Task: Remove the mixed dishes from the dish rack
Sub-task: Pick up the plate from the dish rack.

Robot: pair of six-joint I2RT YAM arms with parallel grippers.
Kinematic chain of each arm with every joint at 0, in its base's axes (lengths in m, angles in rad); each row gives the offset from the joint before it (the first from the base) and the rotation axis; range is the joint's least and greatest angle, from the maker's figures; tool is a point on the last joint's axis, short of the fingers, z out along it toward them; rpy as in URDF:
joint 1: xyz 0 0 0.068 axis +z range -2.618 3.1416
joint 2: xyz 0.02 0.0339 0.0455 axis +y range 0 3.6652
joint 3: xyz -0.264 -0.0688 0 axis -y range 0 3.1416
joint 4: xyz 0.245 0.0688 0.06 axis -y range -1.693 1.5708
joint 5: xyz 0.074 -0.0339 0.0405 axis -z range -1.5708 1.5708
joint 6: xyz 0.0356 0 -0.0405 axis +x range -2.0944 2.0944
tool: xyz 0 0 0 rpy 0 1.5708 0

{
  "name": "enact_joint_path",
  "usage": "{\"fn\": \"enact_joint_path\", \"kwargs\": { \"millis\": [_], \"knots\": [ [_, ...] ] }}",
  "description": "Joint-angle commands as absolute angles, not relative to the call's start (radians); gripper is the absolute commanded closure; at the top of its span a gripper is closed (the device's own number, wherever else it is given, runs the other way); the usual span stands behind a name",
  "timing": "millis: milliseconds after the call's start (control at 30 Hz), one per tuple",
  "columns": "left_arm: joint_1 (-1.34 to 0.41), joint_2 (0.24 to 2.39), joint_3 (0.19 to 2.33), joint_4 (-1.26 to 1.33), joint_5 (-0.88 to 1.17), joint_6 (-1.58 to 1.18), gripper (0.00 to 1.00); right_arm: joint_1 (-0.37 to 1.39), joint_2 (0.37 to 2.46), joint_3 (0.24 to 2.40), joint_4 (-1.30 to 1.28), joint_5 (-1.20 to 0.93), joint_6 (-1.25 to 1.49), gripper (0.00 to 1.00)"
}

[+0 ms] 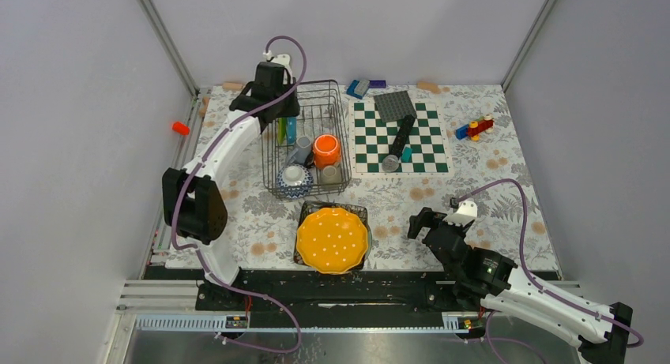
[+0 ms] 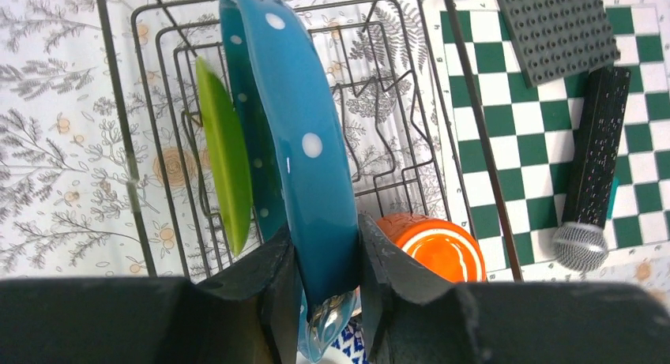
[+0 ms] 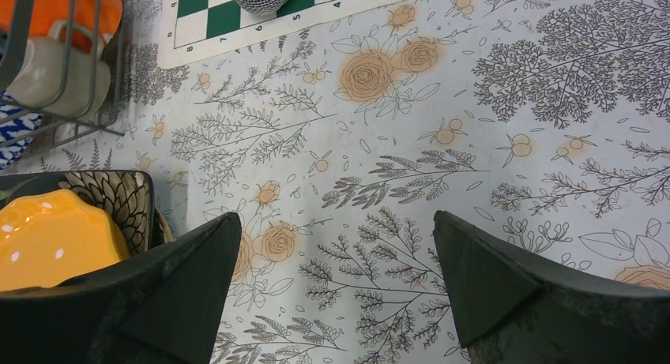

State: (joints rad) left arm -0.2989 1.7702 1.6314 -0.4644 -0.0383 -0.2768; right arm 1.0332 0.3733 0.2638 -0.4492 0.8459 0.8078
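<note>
— Dishes first: where are they, counted from the dish rack (image 1: 325, 103)?

— Most sit inside it. A blue white-dotted plate (image 2: 304, 143) stands on edge along the rack's left side. A lime green plate (image 2: 225, 159) stands on edge just beside it, nearer the left wall. An orange mug (image 1: 326, 149) is in the rack's middle, with a grey cup (image 1: 303, 149) just left of it and another grey cup (image 1: 330, 173) on its near side. A patterned bowl (image 1: 294, 178) sits in the near left corner.

— Anything outside the rack?

— Two plates, on the tabletop (image 1: 395, 214) just off the rack's near wall. An orange white-dotted plate (image 1: 333, 239) lies flat on a dark patterned plate (image 3: 118, 194), whose edge shows around it.

— Your left claw?

— My left claw (image 2: 325, 257) is over the rack and pinches the blue plate's rim, pressing on both its faces.

— And the right?

— My right claw (image 3: 336, 222) is spread wide and holds nothing. It hangs over bare tabletop to the right of the rack's near corner, beside the two stacked plates.
</note>
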Motion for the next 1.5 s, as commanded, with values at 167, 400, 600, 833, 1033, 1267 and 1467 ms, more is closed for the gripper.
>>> {"fn": "enact_joint_path", "kwargs": {
  "millis": [167, 400, 600, 833, 1033, 1267, 1467],
  "knots": [
    [-0.416, 1.633, 1.751, -0.386, -0.101, 0.019, 1.00, 1.034, 0.374, 0.277, -0.420, 0.925, 0.793, 0.01],
    [-0.458, 1.586, 1.721, -0.344, -0.130, 0.123, 1.00, 1.034, 0.365, 0.276, -0.420, 0.930, 0.784, 0.01],
    [-0.514, 1.548, 1.660, -0.313, -0.155, 0.266, 1.00, 1.034, 0.363, 0.276, -0.421, 0.935, 0.781, 0.01],
    [-0.613, 1.502, 1.598, -0.309, -0.201, 0.435, 1.00, 1.034, 0.359, 0.275, -0.421, 0.938, 0.778, 0.01],
    [-0.681, 1.481, 1.546, -0.241, -0.307, 0.531, 1.00, 1.034, 0.350, 0.274, -0.422, 0.937, 0.776, 0.01],
    [-0.765, 1.411, 1.417, -0.049, -0.400, 0.650, 1.00, 1.034, 0.317, 0.273, -0.438, 0.925, 0.783, 0.01],
    [-0.839, 1.352, 1.311, 0.049, -0.358, 0.785, 1.00, 1.034, 0.278, 0.273, -0.442, 0.896, 0.786, 0.01]
  ]
}}
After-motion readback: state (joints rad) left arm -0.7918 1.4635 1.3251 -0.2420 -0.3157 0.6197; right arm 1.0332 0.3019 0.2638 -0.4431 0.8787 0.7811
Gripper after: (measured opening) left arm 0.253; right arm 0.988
